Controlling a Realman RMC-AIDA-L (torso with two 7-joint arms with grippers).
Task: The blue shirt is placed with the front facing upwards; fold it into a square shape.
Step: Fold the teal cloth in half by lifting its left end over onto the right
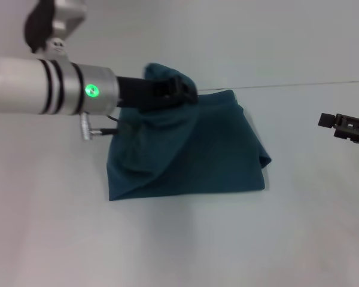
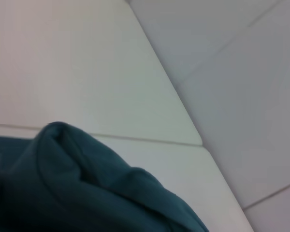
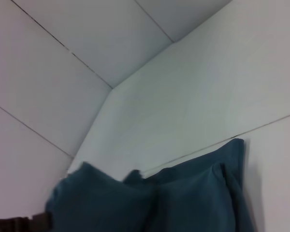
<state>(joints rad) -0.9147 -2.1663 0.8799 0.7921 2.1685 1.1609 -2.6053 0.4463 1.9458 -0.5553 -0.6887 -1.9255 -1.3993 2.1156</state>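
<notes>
The left gripper (image 1: 178, 89) is clamped on a raised far fold of the dark teal-blue cotton shirt (image 1: 209, 149), probably to carry it over. The rest of the shirt lies below the jaws on the white table (image 1: 185, 239). The right gripper (image 1: 347, 127) idles well apart; whether it is open I cannot tell.

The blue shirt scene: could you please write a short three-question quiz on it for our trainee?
1. True or false: the blue shirt lies fully flat on the table.
2. Which gripper is at the shirt? A) left gripper B) right gripper
3. Fill in: the right gripper hangs ____ the shirt, off to its side.

Key:
1. False; a fold of cloth is lifted at its far left part.
2. A; its jaws are shut on the raised fold.
3. Apart from.
</notes>
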